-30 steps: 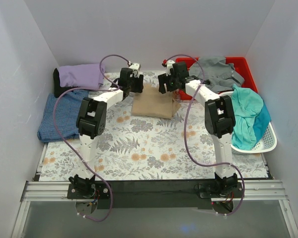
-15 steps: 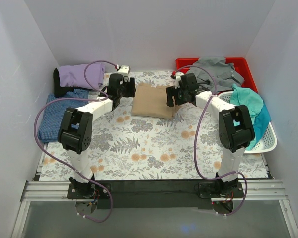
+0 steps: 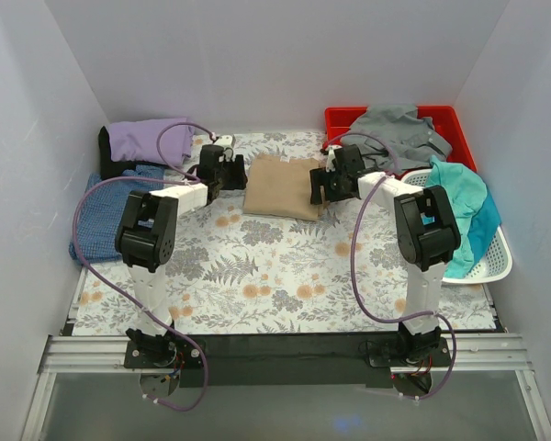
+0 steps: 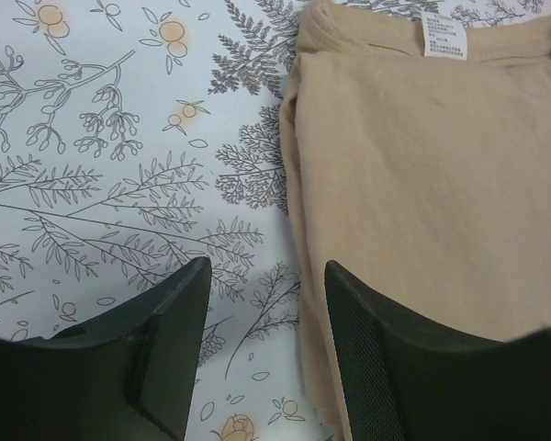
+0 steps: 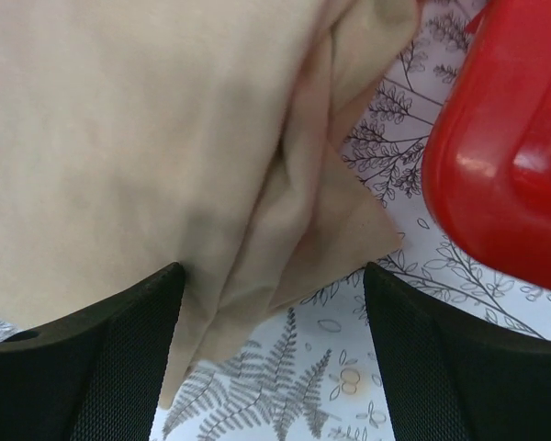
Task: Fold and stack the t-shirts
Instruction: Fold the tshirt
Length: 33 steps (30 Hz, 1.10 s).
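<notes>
The tan t-shirt (image 3: 281,186) lies folded into a small rectangle at the back middle of the floral table cover (image 3: 257,266). My left gripper (image 3: 232,173) is open and low at its left edge; in the left wrist view the gripper (image 4: 268,354) straddles the edge of the tan shirt (image 4: 422,165). My right gripper (image 3: 322,185) is open at the shirt's right edge. In the right wrist view the gripper (image 5: 271,354) straddles the loose right folds of the tan shirt (image 5: 119,138). The lavender shirt (image 3: 151,139) and the textured blue shirt (image 3: 106,216) lie at the left.
A red bin (image 3: 455,124) at the back right holds the grey shirt (image 3: 399,129); its corner (image 5: 514,138) is close to my right fingers. A white basket (image 3: 496,262) at the right holds the teal shirt (image 3: 459,216). White walls close in the left, back and right sides.
Both grippers have moved from the tan shirt's back edge out to its left and right sides and the right one has come down low beside it. The shirt lies flatter.
</notes>
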Motion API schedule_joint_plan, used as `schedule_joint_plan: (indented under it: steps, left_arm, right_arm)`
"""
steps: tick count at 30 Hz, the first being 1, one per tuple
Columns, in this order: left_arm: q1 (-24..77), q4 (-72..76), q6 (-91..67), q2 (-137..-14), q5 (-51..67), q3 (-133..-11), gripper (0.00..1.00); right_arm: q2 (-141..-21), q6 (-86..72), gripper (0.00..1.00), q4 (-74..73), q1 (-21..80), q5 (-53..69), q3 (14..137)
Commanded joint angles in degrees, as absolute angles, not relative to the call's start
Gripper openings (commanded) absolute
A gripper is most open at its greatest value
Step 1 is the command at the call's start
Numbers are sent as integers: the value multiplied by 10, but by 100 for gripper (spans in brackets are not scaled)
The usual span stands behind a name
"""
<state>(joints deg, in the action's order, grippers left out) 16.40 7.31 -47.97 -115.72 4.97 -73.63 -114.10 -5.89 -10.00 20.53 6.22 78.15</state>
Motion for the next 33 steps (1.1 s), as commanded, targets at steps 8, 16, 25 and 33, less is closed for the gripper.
schedule_joint_plan:
  steps: [8, 16, 25, 33]
  left_arm:
    - [152, 79, -501, -1165, 101, -763, 51]
    - [150, 79, -512, -1172, 142, -763, 50]
    - [150, 85, -544, -1173, 179, -745, 49]
    - [152, 74, -603, -1136, 184, -671, 43]
  right_arm:
    - [-1207, -83, 83, -59, 191, 122, 815]
    - [-1234, -123, 73, -44, 191, 253, 807]
    - [-1260, -166, 31, 17, 192, 373, 794]
    - [-1258, -166, 1, 43, 192, 441, 776]
